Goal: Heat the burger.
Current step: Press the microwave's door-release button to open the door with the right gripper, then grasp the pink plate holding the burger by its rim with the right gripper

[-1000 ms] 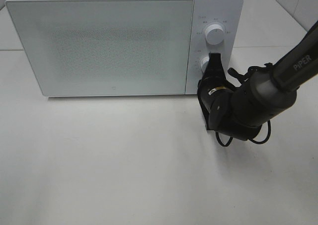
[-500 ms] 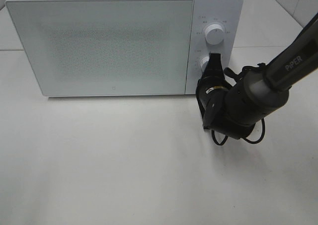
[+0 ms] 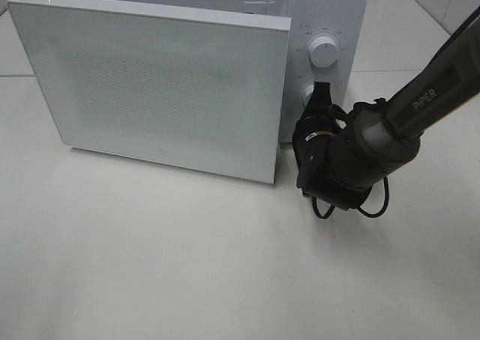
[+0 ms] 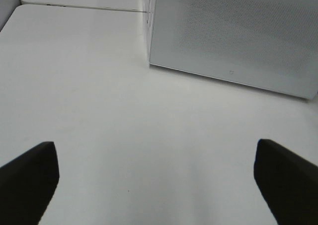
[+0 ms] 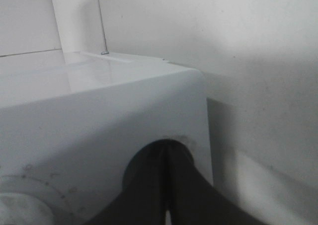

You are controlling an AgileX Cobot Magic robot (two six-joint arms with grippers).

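The burger is not in view. The white microwave (image 3: 330, 13) stands at the back of the table, and its door (image 3: 165, 85) hangs partly open, hinged at the left. My right gripper (image 3: 321, 94) is shut, with its tips pressed against the lower control (image 3: 307, 94) of the panel, below the upper knob (image 3: 324, 51). In the right wrist view the closed fingers (image 5: 166, 180) cover that control on the microwave's front (image 5: 99, 115). My left gripper (image 4: 159, 180) is open and empty above the bare table, in front of the door (image 4: 233, 31). The oven's inside is hidden.
The white table (image 3: 187, 265) spreads out in front of the microwave. The open door's free corner (image 3: 271, 176) juts forward close to my right wrist. A tiled wall shows at the top right (image 3: 450, 2).
The microwave door was shut and has sprung partly open toward the front. My right arm has shifted slightly left, tips still at the lower control.
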